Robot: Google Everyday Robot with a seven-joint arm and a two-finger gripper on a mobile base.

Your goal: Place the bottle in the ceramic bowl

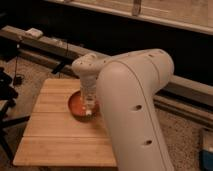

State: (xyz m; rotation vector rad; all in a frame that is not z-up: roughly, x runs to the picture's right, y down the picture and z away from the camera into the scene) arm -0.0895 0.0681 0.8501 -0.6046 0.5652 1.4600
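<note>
The ceramic bowl [76,105], orange inside with a darker rim, sits on the wooden table [60,137] near its back middle. My gripper [89,106] hangs straight down over the bowl's right half, at the end of the big white arm [135,100] that fills the right of the view. It is shut on the bottle [89,113], a small clear bottle held upright. The bottle's lower end is above the bowl, well clear of its bottom. The arm hides the right part of the bowl.
A long dark ledge [55,45] runs behind the table with a small white box [34,32] and cables on it. A black stand [7,95] is at the table's left. A blue object [207,150] lies on the floor at the right.
</note>
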